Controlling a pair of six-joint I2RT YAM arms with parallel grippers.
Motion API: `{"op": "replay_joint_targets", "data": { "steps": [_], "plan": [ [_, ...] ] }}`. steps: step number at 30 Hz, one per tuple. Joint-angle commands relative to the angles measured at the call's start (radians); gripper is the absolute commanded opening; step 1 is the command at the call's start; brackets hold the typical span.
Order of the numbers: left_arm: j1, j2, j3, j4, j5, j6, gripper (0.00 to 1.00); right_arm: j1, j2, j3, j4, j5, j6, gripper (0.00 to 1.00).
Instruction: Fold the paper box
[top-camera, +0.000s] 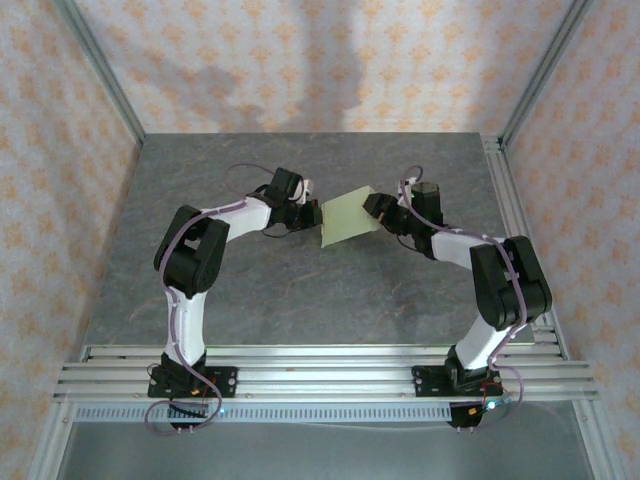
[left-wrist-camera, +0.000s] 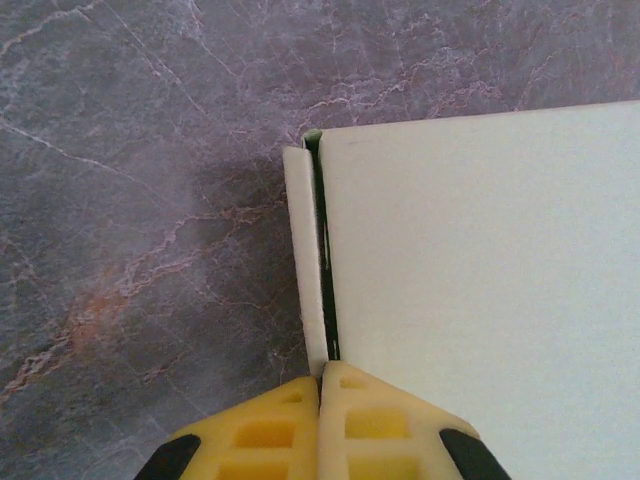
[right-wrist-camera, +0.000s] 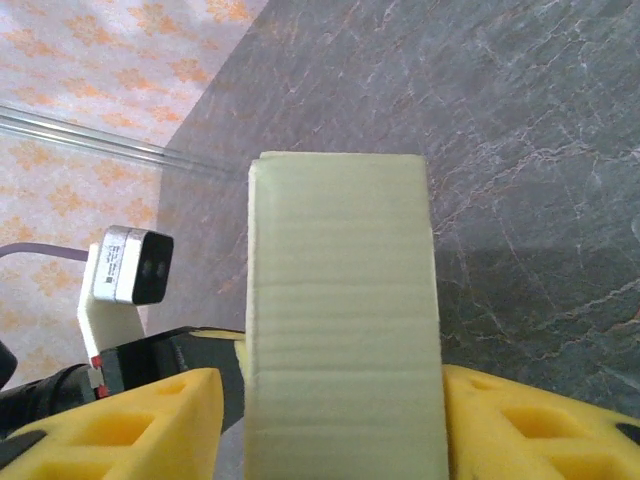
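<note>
The paper box (top-camera: 348, 218) is a pale green card shape held up over the middle of the table between my two grippers. My left gripper (top-camera: 312, 213) is shut on its left edge. In the left wrist view, the yellow jaws (left-wrist-camera: 322, 375) pinch a thin upright flap (left-wrist-camera: 305, 260) beside a broad flat panel (left-wrist-camera: 480, 280). My right gripper (top-camera: 375, 208) is at the box's right side. In the right wrist view, the box's narrow side (right-wrist-camera: 340, 300) stands between the yellow fingers of that gripper (right-wrist-camera: 335, 375). The right finger (right-wrist-camera: 500, 410) touches the box. A small gap shows at the left finger (right-wrist-camera: 170, 410).
The dark marbled table (top-camera: 300, 300) lies under the box. Aluminium rails (top-camera: 320, 365) run along the near edge and another rail (top-camera: 510, 200) along the right side. Patterned walls enclose the back and sides. The left arm's wrist camera (right-wrist-camera: 128, 265) sits just beyond the box.
</note>
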Motion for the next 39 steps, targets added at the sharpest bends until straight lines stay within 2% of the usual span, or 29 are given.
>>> {"op": "replay_joint_targets", "data": {
  "steps": [1, 3, 10, 11, 13, 14, 17, 19, 22, 25, 28, 33, 36, 39],
  "plan": [
    [0.004, 0.008, -0.015, -0.025, -0.005, 0.013, 0.07, -0.005, 0.013, -0.004, 0.037, -0.026, 0.006, 0.52],
    [0.004, -0.003, -0.022, -0.014, -0.002, 0.015, 0.12, -0.007, 0.011, -0.003, 0.034, -0.023, 0.012, 0.48],
    [0.005, -0.102, -0.101, 0.097, -0.053, 0.05, 0.53, -0.009, -0.034, 0.005, -0.027, 0.019, 0.009, 0.43],
    [0.004, -0.12, -0.116, 0.118, -0.057, 0.061, 0.54, -0.01, -0.042, 0.005, -0.037, 0.026, 0.011, 0.43],
    [0.004, -0.179, -0.169, 0.208, -0.065, 0.079, 0.9, -0.015, -0.063, 0.001, -0.039, 0.04, 0.026, 0.42],
    [0.003, -0.203, -0.193, 0.244, -0.069, 0.089, 0.98, -0.02, -0.072, -0.001, -0.04, 0.044, 0.033, 0.42],
    [-0.013, -0.302, -0.272, 0.328, -0.15, 0.159, 1.0, -0.038, -0.108, -0.006, -0.043, 0.054, 0.059, 0.42],
    [-0.044, -0.383, -0.321, 0.359, -0.282, 0.23, 1.0, -0.048, -0.135, -0.006, -0.054, 0.059, 0.076, 0.42],
    [-0.111, -0.483, -0.414, 0.487, -0.445, 0.416, 1.0, -0.061, -0.175, 0.002, -0.085, 0.06, 0.095, 0.42],
    [-0.154, -0.53, -0.513, 0.687, -0.517, 0.615, 1.0, -0.07, -0.216, 0.018, -0.127, 0.062, 0.1, 0.42],
    [-0.181, -0.541, -0.577, 0.841, -0.535, 0.838, 1.0, -0.075, -0.259, 0.033, -0.164, 0.064, 0.108, 0.42],
    [-0.219, -0.511, -0.622, 0.975, -0.499, 1.189, 1.0, -0.094, -0.324, 0.044, -0.183, 0.023, 0.189, 0.41],
    [-0.228, -0.482, -0.636, 1.033, -0.446, 1.324, 1.0, -0.125, -0.349, 0.039, -0.163, -0.031, 0.268, 0.4],
    [-0.232, -0.466, -0.64, 1.063, -0.38, 1.402, 1.0, -0.155, -0.372, 0.031, -0.157, -0.083, 0.333, 0.39]
  ]
}}
